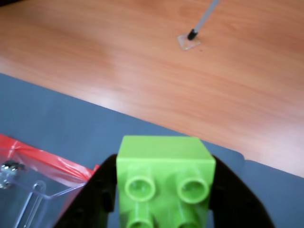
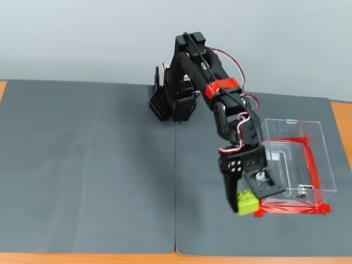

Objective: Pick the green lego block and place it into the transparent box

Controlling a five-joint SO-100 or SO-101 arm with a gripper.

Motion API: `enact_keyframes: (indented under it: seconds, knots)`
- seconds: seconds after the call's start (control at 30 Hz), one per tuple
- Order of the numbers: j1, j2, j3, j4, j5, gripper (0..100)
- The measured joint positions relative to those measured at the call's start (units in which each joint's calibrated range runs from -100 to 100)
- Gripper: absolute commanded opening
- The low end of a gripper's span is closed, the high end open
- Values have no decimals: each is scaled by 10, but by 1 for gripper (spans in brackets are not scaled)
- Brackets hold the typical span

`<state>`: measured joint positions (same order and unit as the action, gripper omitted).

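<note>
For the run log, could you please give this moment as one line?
gripper: shut on green block | block: lifted, left of clear box in fixed view | box: no block inside

The fixed view looks from the front, raised and tilted down, taking in the whole arm (image 2: 203, 93), the grey mat (image 2: 88, 165) and the worktop (image 2: 341, 115) edge. The wrist view sits close behind the gripper (image 1: 164, 190), looking along it and down at the mat and worktop. Both share the green block (image 1: 164, 166) and a corner of the box (image 1: 28, 190).
</note>
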<state>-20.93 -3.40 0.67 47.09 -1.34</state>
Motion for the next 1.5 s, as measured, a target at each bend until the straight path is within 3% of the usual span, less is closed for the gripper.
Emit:
enact_keyframes:
  seconds: [0.87, 1.5]
  knots:
    - [-262, -7, 0, 0, 0, 12]
    - [-289, 14, 0, 58, -4, 14]
